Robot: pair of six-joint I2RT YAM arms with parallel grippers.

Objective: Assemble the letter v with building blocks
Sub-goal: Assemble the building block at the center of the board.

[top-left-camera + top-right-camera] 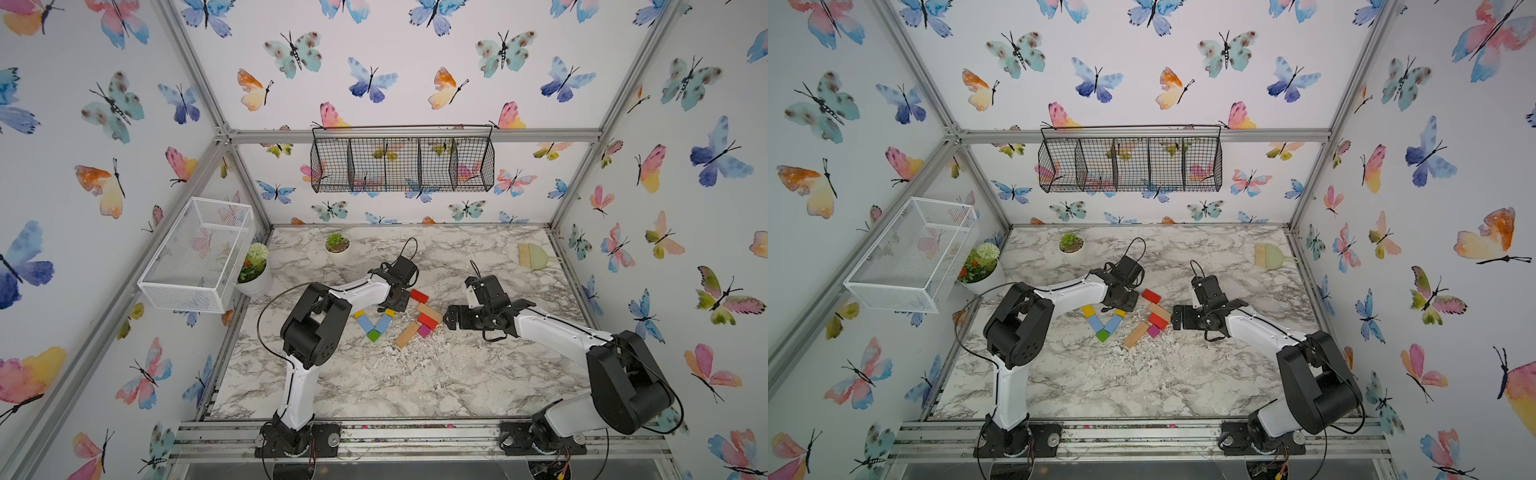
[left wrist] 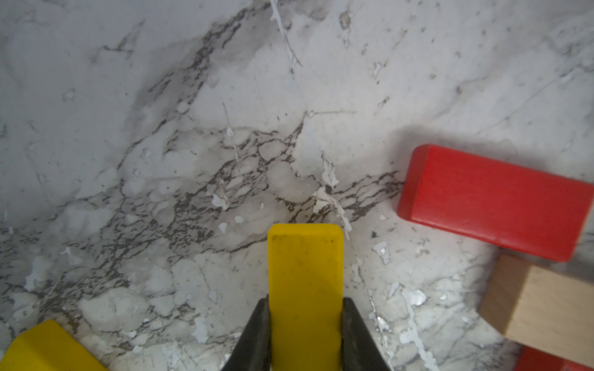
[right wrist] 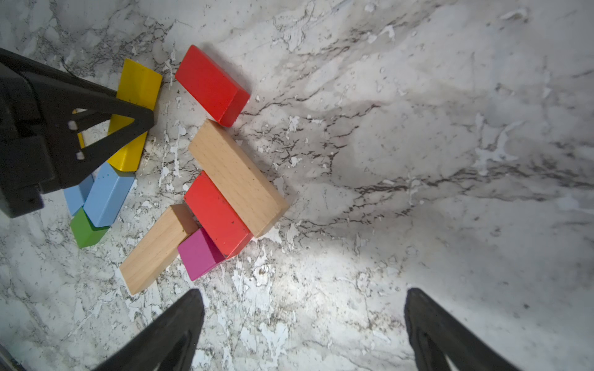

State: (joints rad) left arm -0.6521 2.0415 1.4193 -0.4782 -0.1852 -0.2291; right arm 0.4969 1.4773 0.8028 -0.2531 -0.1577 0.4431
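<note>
Two tools: left tool point(image 2: 305, 301) clenched on yellow bar point(image 2: 305, 257); right tool point(image 3: 305, 291) released; pot point(image 1: 337, 252) holds succulent point(image 1: 333, 240).

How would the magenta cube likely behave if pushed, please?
The magenta cube looks rigid and flat-faced, so it should slide, not roll. It touches a red bar and a tan bar, which would probably shift too.

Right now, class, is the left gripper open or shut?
Shut: the left gripper clamps the yellow bar, jaws pressed against both its sides in the wrist view.
</note>
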